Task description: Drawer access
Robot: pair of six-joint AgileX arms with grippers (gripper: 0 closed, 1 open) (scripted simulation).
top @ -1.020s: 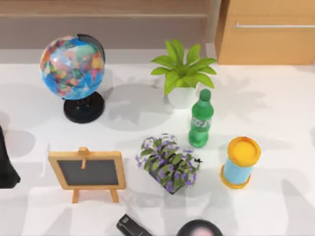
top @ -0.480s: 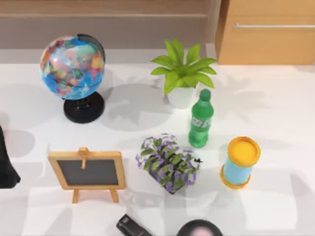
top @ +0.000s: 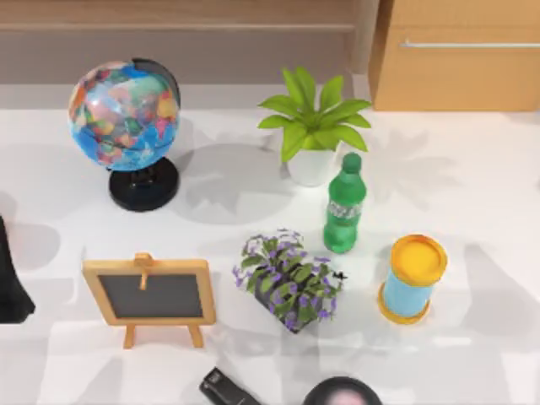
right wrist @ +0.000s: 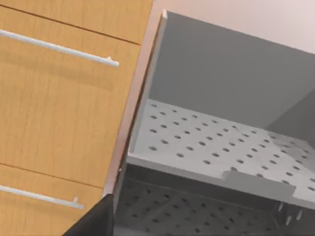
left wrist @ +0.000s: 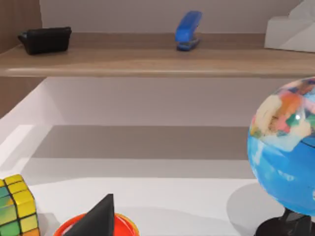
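Drawer (top: 460, 67) at table's 1 o'clock, shut, handle (top: 469, 44) across front. Right wrist view: drawer front close ahead, dark finger tip (right wrist: 93, 221) near lower handle; jaw gap can't tell. Left arm (top: 13, 278) parked at 9 o'clock.

We see the white desk (top: 472, 181) carrying a globe (top: 125, 114) at back left, a potted plant (top: 312, 126) beside a green bottle (top: 343, 205), a purple flower pot (top: 288, 281), a small chalkboard easel (top: 150, 295) and a yellow-lidded blue can (top: 411, 278). The wooden shelf (left wrist: 147, 61) holds a blue stapler (left wrist: 188, 30).
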